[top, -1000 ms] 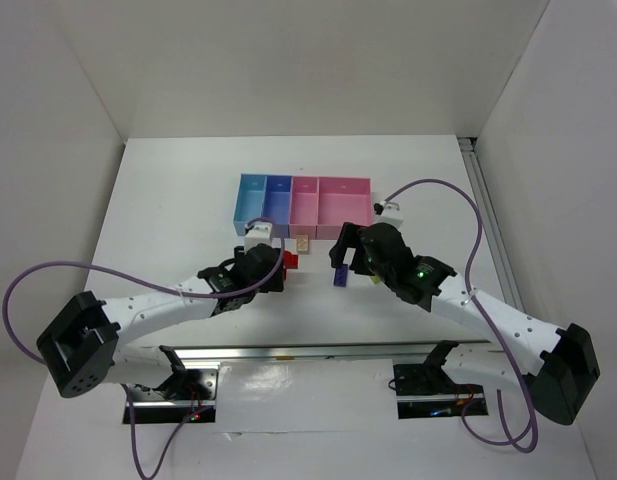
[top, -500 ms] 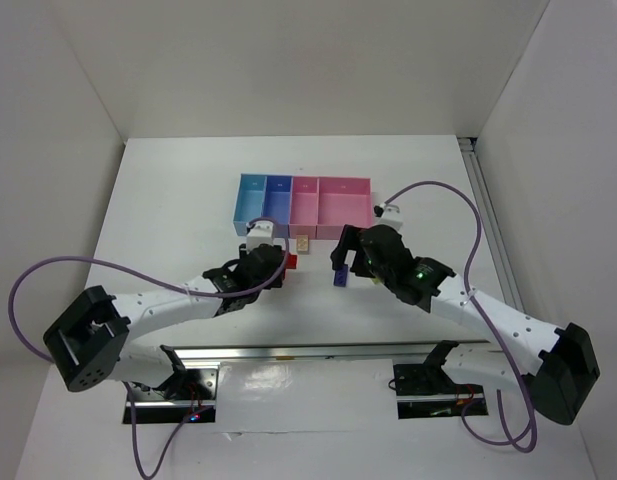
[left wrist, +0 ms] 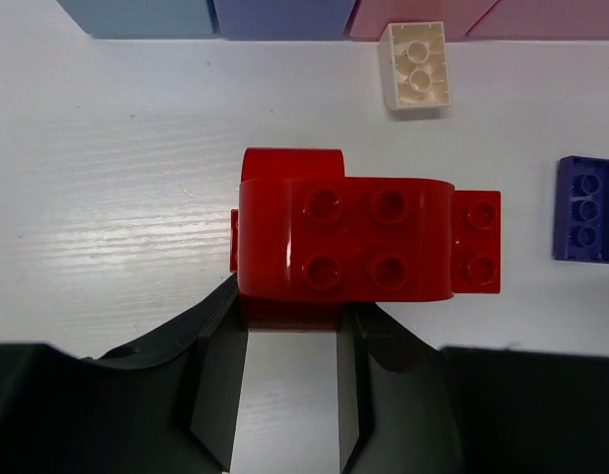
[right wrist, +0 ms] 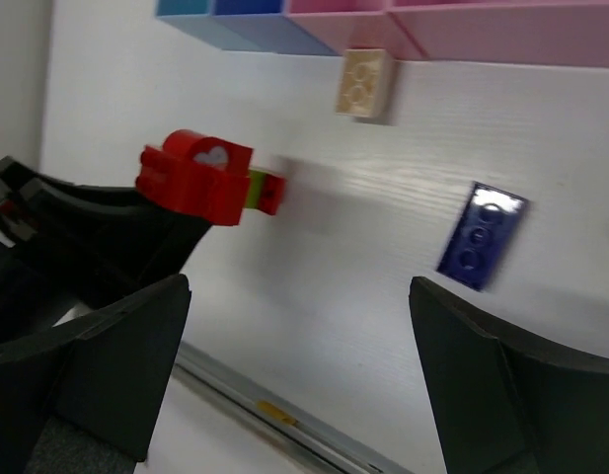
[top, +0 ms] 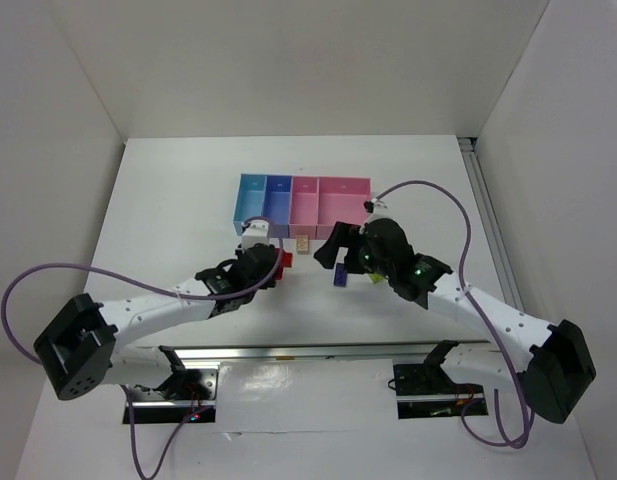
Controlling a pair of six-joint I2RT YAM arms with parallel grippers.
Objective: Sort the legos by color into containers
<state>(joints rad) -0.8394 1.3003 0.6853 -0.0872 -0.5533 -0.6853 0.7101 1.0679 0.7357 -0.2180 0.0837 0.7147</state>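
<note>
Red lego cluster (left wrist: pixel 368 237): long axis crosswise to left tool (left wrist: pixel 292 321), which is clamped on its lower block. Containers (left wrist: pixel 274 18) straight ahead, near. Right tool (right wrist: pixel 294 296) spread wide, empty; dark blue-purple lego (right wrist: pixel 482 235) ahead of it, slanted on tabletop (right wrist: pixel 363 188).

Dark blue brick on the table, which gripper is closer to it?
Right. The right gripper hangs open almost over the dark blue brick; the left gripper, holding the red lego stack, is off to the brick's left.
</note>
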